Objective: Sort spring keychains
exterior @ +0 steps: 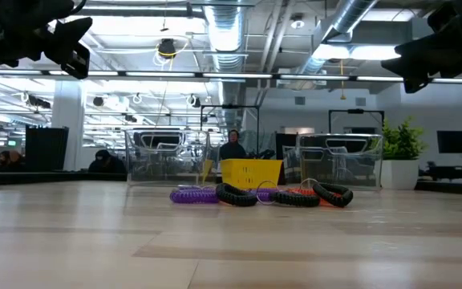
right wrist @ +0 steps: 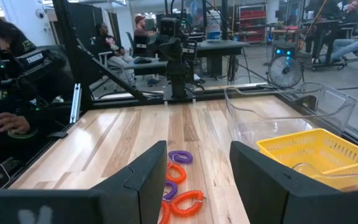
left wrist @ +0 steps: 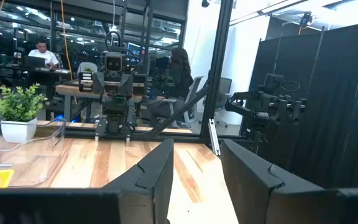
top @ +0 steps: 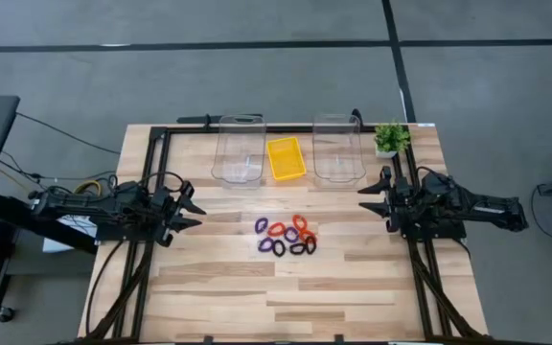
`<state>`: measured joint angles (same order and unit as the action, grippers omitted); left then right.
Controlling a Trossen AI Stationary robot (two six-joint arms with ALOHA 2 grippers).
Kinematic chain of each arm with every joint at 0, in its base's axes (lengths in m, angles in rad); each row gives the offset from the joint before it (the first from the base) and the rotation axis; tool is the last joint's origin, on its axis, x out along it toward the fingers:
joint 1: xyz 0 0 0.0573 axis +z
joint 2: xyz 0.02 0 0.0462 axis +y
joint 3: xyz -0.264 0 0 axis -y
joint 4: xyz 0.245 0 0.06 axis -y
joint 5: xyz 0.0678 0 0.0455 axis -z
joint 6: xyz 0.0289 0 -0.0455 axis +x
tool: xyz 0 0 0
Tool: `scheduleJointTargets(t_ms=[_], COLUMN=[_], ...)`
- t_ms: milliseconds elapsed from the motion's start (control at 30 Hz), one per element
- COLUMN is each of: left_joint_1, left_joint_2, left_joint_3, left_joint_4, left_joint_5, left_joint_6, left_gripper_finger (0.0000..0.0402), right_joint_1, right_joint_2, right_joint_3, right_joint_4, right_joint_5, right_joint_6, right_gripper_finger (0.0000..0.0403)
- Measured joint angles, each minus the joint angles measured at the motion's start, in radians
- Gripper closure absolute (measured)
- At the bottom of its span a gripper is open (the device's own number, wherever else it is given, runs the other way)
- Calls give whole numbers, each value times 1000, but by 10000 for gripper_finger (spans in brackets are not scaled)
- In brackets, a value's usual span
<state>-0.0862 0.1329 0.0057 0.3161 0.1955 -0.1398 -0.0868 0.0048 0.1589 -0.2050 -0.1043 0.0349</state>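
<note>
Several spring keychains (top: 287, 236) in purple, orange-red and black lie in a loose cluster on the table's middle; the low view shows them (exterior: 263, 194) flat on the wood, and the right wrist view shows purple and orange ones (right wrist: 178, 180). My left gripper (top: 194, 208) hovers open above the table's left side, pointing right, well short of the cluster. My right gripper (top: 369, 197) hovers open at the right side, pointing left, also clear of the cluster. In the wrist views each gripper's gap (left wrist: 196, 180) (right wrist: 197, 180) holds nothing.
Two clear plastic bins (top: 239, 149) (top: 339, 148) stand at the far edge with a yellow tray (top: 287, 157) between them. A small potted plant (top: 389, 140) sits at the far right corner. Bare wood lies near the cluster's near side. People sit in the room beyond.
</note>
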Motion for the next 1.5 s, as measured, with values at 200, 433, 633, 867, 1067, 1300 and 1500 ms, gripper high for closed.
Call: scheduleJointTargets(t_ms=[200,433,633,867,1067,1300,1500], left_joint_1=[0,0,0,0,0,0,0], left_joint_2=[0,0,0,0,0,0,0], left_joint_3=[0,0,0,0,0,0,0], left_joint_4=[0,0,0,0,0,2,3], left_joint_5=[0,0,0,0,0,0,0], left_joint_6=[0,0,0,0,0,0,-95], left_gripper_finger=[271,271,271,271,271,271,271], right_joint_1=[0,0,0,0,0,0,0], right_joint_2=[0,0,0,0,0,0,0], right_joint_3=[0,0,0,0,0,0,0], right_joint_4=[0,0,0,0,0,0,0], right_joint_5=[0,0,0,0,0,0,0], right_joint_6=[0,0,0,0,0,0,0], right_gripper_finger=[233,233,233,233,233,233,233])
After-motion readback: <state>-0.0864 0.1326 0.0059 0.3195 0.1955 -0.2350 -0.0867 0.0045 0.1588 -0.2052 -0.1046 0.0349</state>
